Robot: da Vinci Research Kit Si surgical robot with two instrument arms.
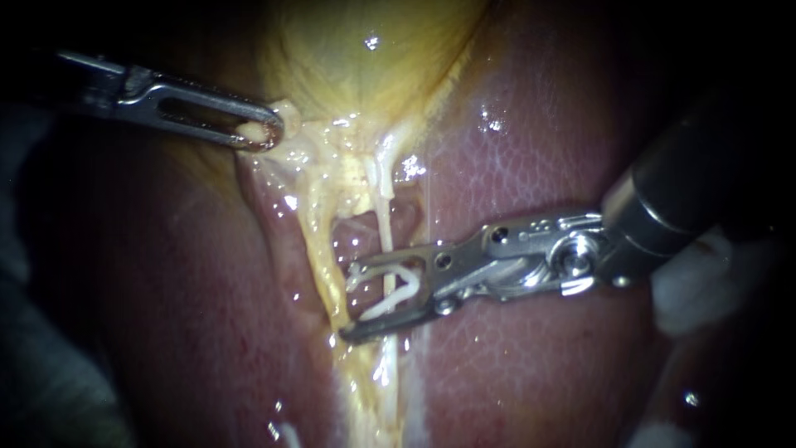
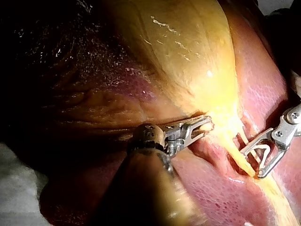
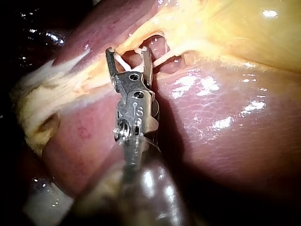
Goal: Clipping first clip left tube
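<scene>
The tube is fairly thick and yellowish. In the endoscope view it runs from the neck of the gallbladder down over the liver and passes just beyond the jaw tips of our right instrument. These jaws are of bright metal, slim and straight. They stand apart, and both of them hold the clip between them. The clip is white and bent like a V, and its open legs point at the tube. Just beside the tube we see a thinner white cord. Our left instrument has a long slot in its jaw, and its jaws are closed on pale tissue at the gallbladder neck. The liver is red-brown, wet and finely mottled.

In the left wrist view, our left instrument has its jaws together on the yellow edge of the gallbladder, which is smooth and glossy. Ahead of it, our right instrument carries the clip beside the tube.

In the right wrist view, the two jaws of our right instrument form a wide fork with the clip inside. The thin white cord leaves the fork toward the gallbladder. The shining liver lies beside the shaft.
</scene>
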